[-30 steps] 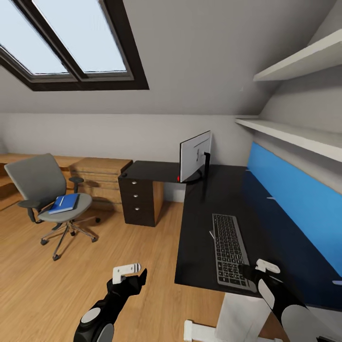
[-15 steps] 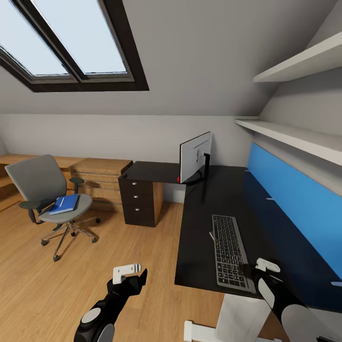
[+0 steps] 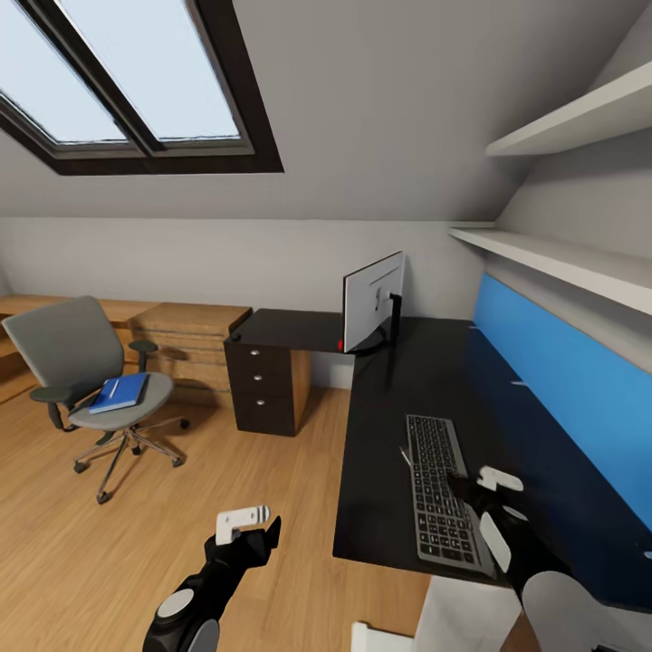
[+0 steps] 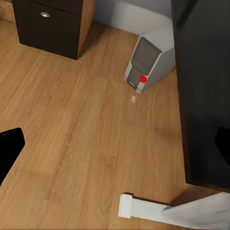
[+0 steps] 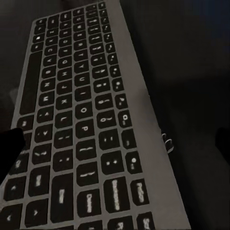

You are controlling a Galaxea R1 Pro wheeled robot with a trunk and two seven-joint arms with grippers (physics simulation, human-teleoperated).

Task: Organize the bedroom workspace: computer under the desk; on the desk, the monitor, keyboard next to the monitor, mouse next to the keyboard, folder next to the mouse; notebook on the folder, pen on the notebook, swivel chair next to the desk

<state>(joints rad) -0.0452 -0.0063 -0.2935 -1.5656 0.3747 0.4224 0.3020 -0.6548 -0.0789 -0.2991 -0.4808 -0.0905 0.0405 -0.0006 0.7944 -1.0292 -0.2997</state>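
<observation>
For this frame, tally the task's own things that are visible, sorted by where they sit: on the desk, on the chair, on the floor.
On the desk: 2, monitor and keyboard
On the swivel chair: 1, blue folder
On the floor: 2, the swivel chair itself and the computer
Total: 5

The desk point(image 3: 398, 398) is seen in black, its drawer unit point(image 3: 264, 380) black with silver knobs and a brown wood side. The keyboard point(image 3: 441, 493) is shown with black keys, white legends and a dark grey frame. The monitor point(image 3: 371, 297) is seen white-silver at the back, with a red light at a lower corner. The chair point(image 3: 86, 362) is upholstered in grey, and a bright blue folder point(image 3: 118, 393) is seen on it. The computer point(image 4: 149, 62) is silver-grey with a darker front and a red light. The floor point(image 3: 136, 543) is patterned in light wood planks. The wall panel point(image 3: 570, 380) is blue.
</observation>
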